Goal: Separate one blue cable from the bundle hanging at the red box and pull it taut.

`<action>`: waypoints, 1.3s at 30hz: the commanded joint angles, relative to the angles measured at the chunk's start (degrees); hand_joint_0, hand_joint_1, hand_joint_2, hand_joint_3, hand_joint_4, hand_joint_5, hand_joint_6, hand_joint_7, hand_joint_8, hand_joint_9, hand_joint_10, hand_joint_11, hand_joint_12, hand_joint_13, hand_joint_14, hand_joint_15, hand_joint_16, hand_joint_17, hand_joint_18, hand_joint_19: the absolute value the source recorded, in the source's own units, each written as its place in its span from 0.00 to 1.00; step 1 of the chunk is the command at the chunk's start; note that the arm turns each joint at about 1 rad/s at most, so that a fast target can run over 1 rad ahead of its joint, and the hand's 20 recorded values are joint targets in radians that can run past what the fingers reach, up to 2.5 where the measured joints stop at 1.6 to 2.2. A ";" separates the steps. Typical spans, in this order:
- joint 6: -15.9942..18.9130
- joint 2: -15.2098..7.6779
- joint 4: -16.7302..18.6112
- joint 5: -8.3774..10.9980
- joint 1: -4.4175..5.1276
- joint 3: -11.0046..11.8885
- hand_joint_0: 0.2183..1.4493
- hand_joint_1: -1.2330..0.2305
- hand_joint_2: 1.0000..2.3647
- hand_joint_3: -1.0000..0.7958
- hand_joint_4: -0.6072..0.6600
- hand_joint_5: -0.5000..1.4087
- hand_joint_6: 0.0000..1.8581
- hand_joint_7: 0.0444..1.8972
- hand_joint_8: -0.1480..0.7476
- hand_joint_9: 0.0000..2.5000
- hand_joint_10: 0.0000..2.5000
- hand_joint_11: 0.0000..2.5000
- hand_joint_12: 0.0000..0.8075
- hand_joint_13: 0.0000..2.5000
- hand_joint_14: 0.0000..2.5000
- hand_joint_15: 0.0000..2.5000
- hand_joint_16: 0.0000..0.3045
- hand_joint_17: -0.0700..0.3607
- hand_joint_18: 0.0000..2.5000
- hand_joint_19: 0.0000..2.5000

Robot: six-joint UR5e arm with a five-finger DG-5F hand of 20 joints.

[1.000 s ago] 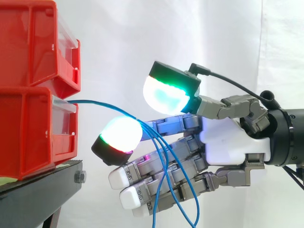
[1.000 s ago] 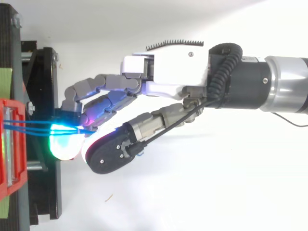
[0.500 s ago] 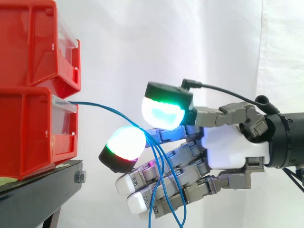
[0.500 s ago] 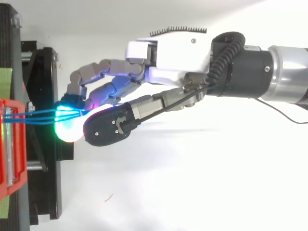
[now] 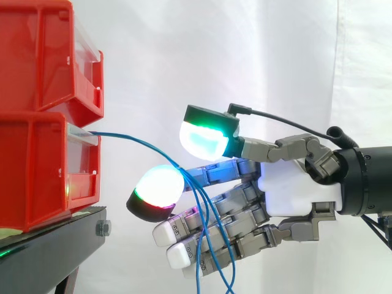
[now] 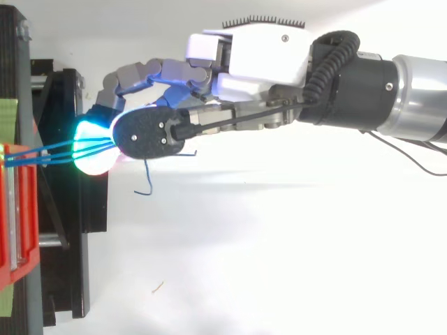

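With the thumb lowered nearer the blue cables (image 5: 125,136) draped over a finger, the hand (image 5: 294,190) stays spread, pinching nothing; no strand is separated yet.

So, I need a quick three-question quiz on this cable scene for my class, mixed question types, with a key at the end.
1. True or false: the blue cables come out of a green box.
2. Past the hand, the cables: A) hang down loose; B) run taut to the right; C) wrap round the arm.
3. Fill in: the lower red bin sits on a ___ stand.
Key: 1 false, they leave the lower red bin; 2 A; 3 black.
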 commanded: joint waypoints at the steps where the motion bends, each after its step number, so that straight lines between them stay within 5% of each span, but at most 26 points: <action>1: -0.37 0.01 0.06 0.83 0.04 0.00 0.31 0.62 0.00 0.29 0.69 0.20 0.27 0.47 0.47 0.29 0.00 0.06 0.39 0.27 0.00 0.09 0.14 0.38 0.22 0.09; 7: -0.99 -0.08 0.94 1.27 0.13 0.00 0.34 0.51 0.01 0.34 0.69 0.20 0.27 0.47 0.48 0.30 0.00 0.07 0.39 0.29 0.00 0.11 0.14 0.38 0.23 0.10; 27: -0.90 -0.26 1.56 0.48 1.36 -0.09 0.29 0.52 0.00 0.28 0.70 0.19 0.27 0.47 0.48 0.30 0.00 0.07 0.40 0.29 0.00 0.10 0.14 0.38 0.25 0.10; 39: -0.90 -0.26 1.47 -1.28 1.44 -0.62 0.36 0.46 0.01 0.36 0.70 0.20 0.27 0.47 0.47 0.31 0.00 0.07 0.39 0.30 0.00 0.11 0.13 0.38 0.26 0.10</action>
